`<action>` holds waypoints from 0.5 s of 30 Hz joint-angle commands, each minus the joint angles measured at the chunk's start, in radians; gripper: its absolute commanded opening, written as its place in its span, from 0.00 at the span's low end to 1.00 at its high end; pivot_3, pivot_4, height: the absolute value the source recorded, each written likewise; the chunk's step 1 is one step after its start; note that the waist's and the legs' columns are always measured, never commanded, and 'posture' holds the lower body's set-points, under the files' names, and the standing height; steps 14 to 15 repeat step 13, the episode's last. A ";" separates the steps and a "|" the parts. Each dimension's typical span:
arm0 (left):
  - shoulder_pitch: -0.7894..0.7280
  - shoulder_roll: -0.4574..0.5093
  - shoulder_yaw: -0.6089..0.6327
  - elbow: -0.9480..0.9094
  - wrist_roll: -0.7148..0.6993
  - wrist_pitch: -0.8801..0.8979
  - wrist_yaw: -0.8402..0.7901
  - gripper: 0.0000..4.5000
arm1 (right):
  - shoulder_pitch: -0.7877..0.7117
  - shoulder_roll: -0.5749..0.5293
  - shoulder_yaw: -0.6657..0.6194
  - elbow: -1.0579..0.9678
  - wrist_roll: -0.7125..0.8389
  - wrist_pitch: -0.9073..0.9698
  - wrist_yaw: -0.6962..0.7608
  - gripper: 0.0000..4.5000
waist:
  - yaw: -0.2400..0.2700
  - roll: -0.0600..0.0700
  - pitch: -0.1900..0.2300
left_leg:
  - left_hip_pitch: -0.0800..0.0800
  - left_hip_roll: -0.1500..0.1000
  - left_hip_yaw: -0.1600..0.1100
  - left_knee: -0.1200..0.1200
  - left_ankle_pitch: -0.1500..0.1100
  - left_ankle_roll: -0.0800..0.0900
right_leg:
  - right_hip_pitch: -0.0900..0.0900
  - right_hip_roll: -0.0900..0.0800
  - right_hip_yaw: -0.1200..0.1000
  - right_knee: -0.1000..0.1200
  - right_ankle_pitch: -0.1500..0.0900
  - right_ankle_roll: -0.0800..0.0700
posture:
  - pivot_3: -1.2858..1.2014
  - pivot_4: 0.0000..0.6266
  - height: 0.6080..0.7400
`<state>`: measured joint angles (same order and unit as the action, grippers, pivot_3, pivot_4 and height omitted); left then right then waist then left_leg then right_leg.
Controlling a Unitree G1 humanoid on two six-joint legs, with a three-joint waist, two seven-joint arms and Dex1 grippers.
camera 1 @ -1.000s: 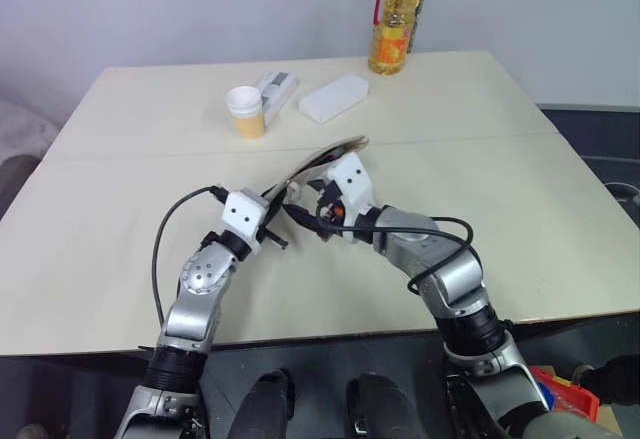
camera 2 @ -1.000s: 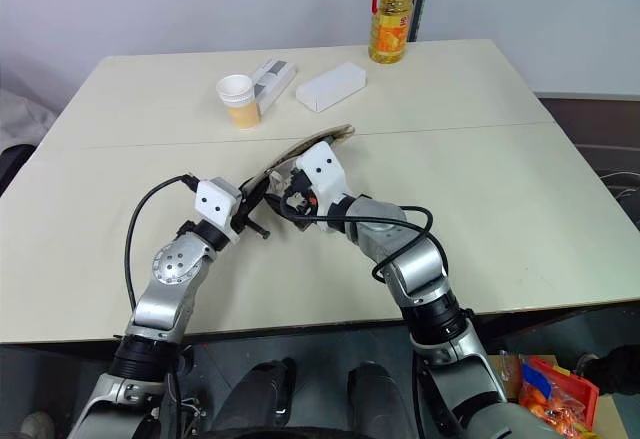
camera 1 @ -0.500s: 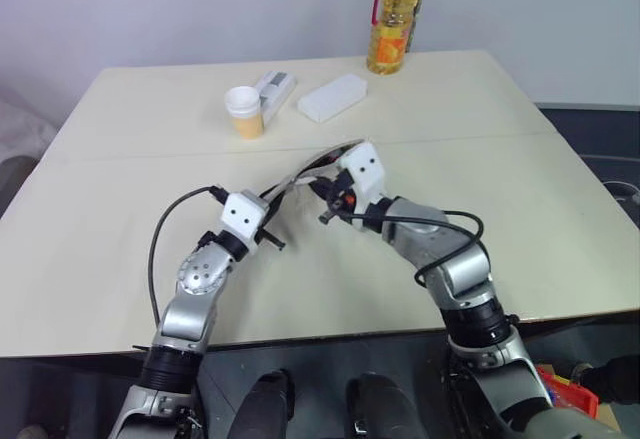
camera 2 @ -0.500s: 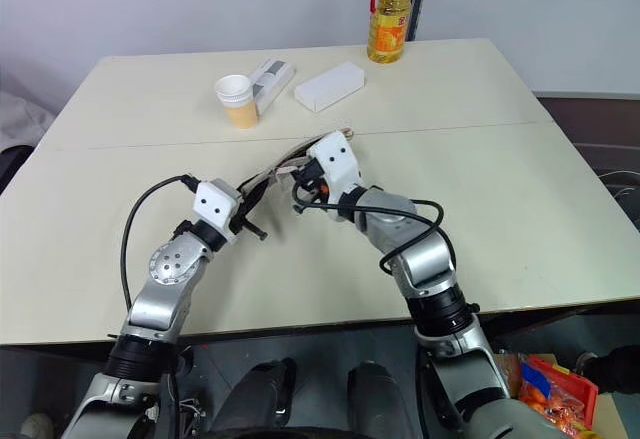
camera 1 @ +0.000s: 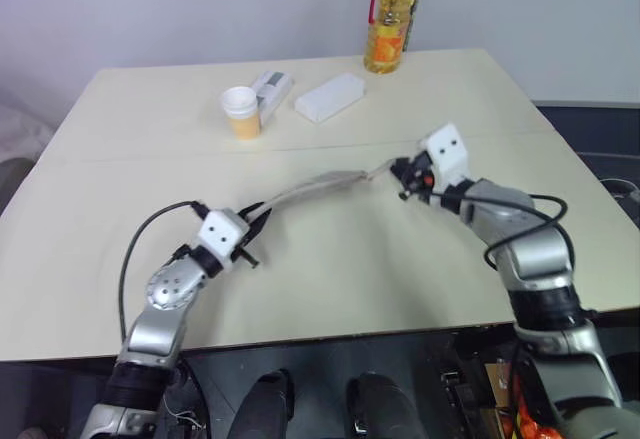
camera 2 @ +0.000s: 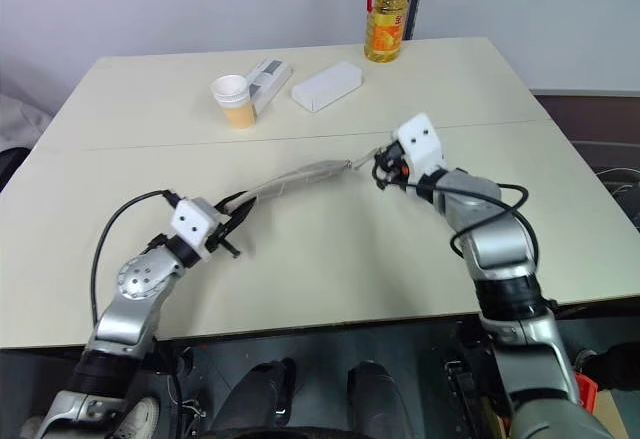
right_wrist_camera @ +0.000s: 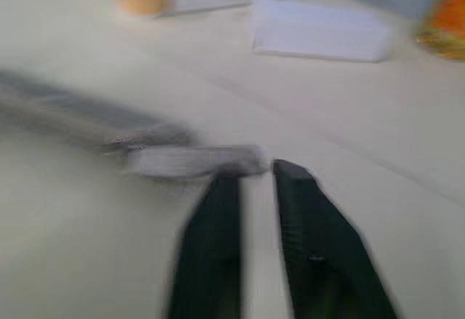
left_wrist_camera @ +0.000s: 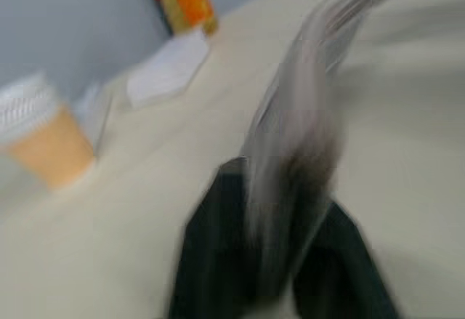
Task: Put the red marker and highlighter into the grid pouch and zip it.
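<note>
Lab-like room: bare table (camera 1: 120,209), plain wall (camera 1: 150,9)

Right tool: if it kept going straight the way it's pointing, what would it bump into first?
Probably the grid pouch: the right tool points along the table at the pouch's near end, where a pale tab sticks out just ahead. Depth is hard to judge.

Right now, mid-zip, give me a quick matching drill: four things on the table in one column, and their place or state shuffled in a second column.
Things:
1. grid pouch
2. paper cup
3. oil bottle
4. white box

Places or states:
A. upright at the table's far edge
B. stretched between the left gripper and the right gripper
C. lying flat, between the cup and the bottle
D. standing beside a small grey-and-white box

Pairs: 1-B, 2-D, 3-A, 4-C
</note>
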<state>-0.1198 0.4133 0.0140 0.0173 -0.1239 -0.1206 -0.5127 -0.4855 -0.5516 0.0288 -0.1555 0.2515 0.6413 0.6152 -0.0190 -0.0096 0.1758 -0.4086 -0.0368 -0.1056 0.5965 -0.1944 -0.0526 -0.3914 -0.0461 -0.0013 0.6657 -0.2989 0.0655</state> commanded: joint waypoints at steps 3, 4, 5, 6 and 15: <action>0.082 0.029 0.118 -0.059 -0.089 0.099 0.009 0.79 | 0.116 -0.071 -0.049 -0.093 0.052 -0.056 0.111 0.65 | 0.002 0.000 0.000 | 0.000 0.000 0.000 0.001 0.000 0.000 | 0.000 0.000 0.000 0.000 0.000 0.000 | 0.52 0.24 1.00; 0.101 0.031 0.134 -0.065 -0.100 0.114 0.010 0.91 | 0.135 -0.079 -0.059 -0.089 0.053 -0.068 0.117 0.65 | 0.003 0.000 0.000 | 0.000 0.000 0.000 0.001 0.000 0.000 | 0.001 0.000 0.000 0.000 0.000 0.000 | 0.52 0.24 1.00; 0.131 0.036 0.161 -0.066 -0.115 0.141 0.015 1.00 | 0.158 -0.083 -0.084 -0.069 0.057 -0.088 0.116 0.65 | 0.004 0.000 0.000 | 0.000 0.000 0.000 0.001 0.000 0.000 | 0.001 0.000 0.000 0.000 0.000 0.000 | 0.52 0.24 1.00; 0.160 0.038 0.187 -0.066 -0.126 0.162 0.023 1.00 | 0.179 -0.083 -0.112 -0.049 0.068 -0.102 0.117 0.65 | 0.004 0.000 0.000 | 0.000 0.000 0.000 0.002 0.000 0.000 | 0.001 0.000 0.000 0.000 0.000 0.000 | 0.52 0.24 1.00; 0.216 0.020 0.240 -0.098 -0.142 0.222 0.073 1.00 | 0.204 -0.060 -0.156 0.025 0.066 -0.171 0.116 0.65 | 0.007 0.000 0.000 | 0.001 0.000 0.000 0.002 0.000 0.000 | 0.002 -0.001 0.000 -0.001 0.000 0.000 | 0.52 0.24 1.00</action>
